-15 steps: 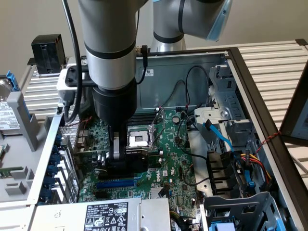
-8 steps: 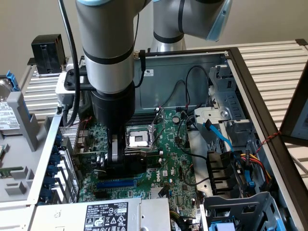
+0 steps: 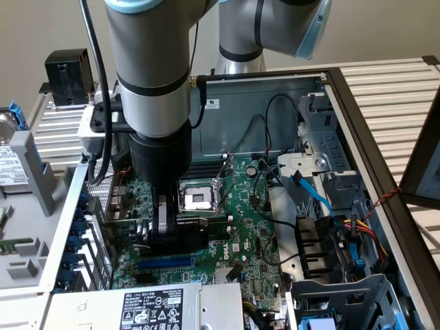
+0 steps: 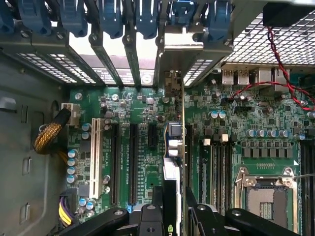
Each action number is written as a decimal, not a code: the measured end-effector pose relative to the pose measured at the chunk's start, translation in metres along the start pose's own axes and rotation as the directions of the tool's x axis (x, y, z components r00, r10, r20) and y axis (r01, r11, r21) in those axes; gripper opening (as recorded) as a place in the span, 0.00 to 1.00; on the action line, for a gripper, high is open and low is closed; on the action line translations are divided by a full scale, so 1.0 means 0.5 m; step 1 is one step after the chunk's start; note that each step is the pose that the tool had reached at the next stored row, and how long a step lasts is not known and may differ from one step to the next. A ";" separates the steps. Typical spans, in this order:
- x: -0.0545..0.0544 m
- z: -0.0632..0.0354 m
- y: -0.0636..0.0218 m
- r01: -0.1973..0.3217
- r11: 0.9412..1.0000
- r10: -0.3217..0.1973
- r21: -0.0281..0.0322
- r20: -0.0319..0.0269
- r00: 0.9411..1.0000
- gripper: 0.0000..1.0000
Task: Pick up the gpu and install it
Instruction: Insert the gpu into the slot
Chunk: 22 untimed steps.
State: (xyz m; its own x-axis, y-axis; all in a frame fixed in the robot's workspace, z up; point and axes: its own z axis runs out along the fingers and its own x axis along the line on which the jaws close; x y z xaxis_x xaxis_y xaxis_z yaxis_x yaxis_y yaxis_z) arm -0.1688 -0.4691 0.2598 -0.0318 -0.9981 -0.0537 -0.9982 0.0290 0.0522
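Arm [image 3: 148,69] reaching straight down, wrist vertical, claw [image 4: 173,196] pointing downward, clamped on the gpu [image 4: 173,142]

The setting looks like a robotics lab or an electronics workbench, not a home or an office. A grey industrial robot arm [image 3: 148,69] stands over a desktop computer case [image 3: 275,89] that lies open on its side. The case rests on a ribbed metal table top [image 3: 392,89]. Inside it, the green motherboard [image 3: 240,234] is exposed, with an open processor socket [image 3: 199,199], loose coloured cables [image 3: 364,234] and a labelled power supply [image 3: 158,306]. A bare hard drive [image 3: 10,158] lies outside the case at the exterior view's left. Behind everything is a plain beige wall [image 3: 41,27]. The wrist view looks onto the board's expansion slots [image 4: 133,162] and a row of blue retaining clips [image 4: 110,17].
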 end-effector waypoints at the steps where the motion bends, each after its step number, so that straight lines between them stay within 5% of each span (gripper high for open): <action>1: 0.000 0.001 0.001 0.000 1.000 0.000 0.000 0.000 1.000 0.27; 22: 0.002 0.009 0.001 -0.009 1.000 0.009 -0.001 0.000 1.000 0.27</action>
State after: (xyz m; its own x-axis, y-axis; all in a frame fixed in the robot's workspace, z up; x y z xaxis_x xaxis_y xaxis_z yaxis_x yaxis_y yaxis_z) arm -0.1694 -0.4697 0.2552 -0.0407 -0.9977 -0.0536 -0.9978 0.0379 0.0535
